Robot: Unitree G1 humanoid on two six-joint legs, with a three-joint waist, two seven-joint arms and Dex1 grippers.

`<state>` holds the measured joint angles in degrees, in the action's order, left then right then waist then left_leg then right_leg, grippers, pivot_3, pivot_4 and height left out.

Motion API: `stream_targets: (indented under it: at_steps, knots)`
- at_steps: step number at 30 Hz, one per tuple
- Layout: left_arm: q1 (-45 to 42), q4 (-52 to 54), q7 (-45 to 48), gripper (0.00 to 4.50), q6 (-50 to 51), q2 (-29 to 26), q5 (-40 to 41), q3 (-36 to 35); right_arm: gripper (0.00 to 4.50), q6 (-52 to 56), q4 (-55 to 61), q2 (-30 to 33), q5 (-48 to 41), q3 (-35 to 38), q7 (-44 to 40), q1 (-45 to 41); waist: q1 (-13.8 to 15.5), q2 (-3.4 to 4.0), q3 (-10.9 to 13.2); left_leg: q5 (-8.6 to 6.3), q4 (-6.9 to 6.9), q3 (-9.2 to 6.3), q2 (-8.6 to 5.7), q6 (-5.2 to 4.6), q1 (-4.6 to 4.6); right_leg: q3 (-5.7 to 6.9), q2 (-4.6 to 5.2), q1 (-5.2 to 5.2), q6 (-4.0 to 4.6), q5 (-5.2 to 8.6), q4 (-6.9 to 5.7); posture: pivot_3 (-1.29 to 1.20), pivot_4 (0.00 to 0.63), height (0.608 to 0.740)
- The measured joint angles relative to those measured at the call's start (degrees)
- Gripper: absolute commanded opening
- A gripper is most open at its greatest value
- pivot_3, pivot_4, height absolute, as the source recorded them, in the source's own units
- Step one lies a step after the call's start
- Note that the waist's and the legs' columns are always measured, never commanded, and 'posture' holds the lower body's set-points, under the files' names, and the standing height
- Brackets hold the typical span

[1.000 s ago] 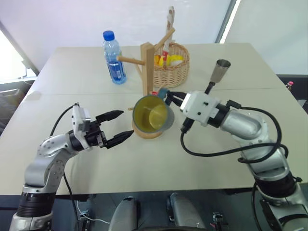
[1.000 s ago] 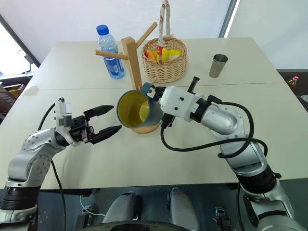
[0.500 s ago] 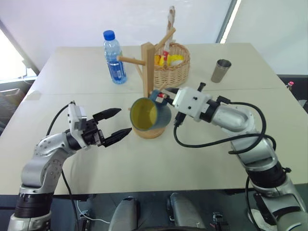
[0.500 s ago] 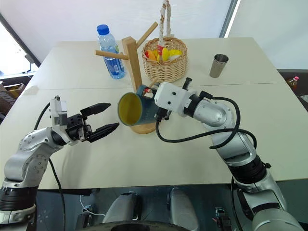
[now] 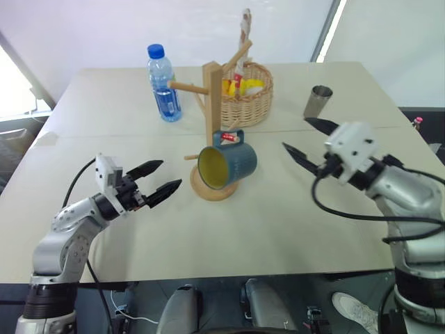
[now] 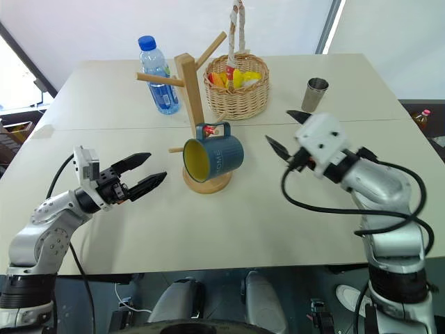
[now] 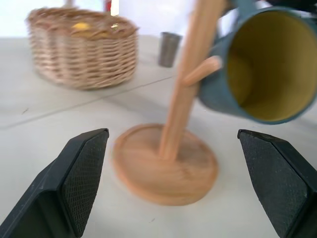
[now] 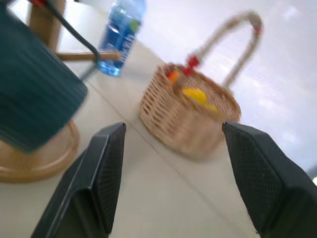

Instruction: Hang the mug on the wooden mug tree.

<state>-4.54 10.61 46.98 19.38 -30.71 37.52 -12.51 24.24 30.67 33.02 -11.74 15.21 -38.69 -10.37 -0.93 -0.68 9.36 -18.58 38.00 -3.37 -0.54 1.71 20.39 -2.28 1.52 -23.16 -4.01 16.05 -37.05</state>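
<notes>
The dusty-blue mug (image 5: 231, 163) with its yellow inside hangs by its handle on the red-tipped peg of the wooden mug tree (image 5: 212, 97), mouth tilted toward me and the left. Nothing holds it. My right gripper (image 5: 295, 133) stands open to the right of the mug, well apart from it. To the left of the tree's round base (image 5: 206, 191), my left gripper (image 5: 169, 174) is open and empty, pointing at the base. The left wrist view looks between its fingers (image 7: 84, 168) at the post, base and mug (image 7: 267, 64).
A blue-capped water bottle (image 5: 164, 83) stands behind the tree on the left. A wicker basket (image 5: 249, 96) with yellow and red items sits right behind the tree. A steel tumbler (image 5: 318, 101) stands at the back right, just behind my right gripper.
My right gripper opened, let go of the mug and drew away to the right. The mug now hangs on the peg alone. My left gripper drifted slightly left and down.
</notes>
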Motion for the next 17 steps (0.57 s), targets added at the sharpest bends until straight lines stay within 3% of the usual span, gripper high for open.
stream_targets:
  at_steps: [8,17]
  knots:
    - [0.19,-9.11,-17.94,4.50,-5.61,8.19,-9.43,-4.56,3.20,-8.80,-17.71,-12.01,-1.90,1.74,7.03,4.64,0.16,0.00,0.00,0.01,0.04,0.02,-0.01,0.00,-0.03,-0.01,-0.01,-0.02,-0.01,-0.01,-0.11,0.00,0.150,0.740]
    - [0.16,-9.57,-23.80,4.50,-6.24,10.43,-13.34,-4.01,3.20,-17.27,-27.41,-13.49,-0.49,-2.29,8.41,3.11,0.15,0.00,0.00,0.00,0.03,0.03,-0.04,0.01,-0.01,-0.01,0.01,-0.04,-0.01,-0.01,-0.09,0.00,0.150,0.740]
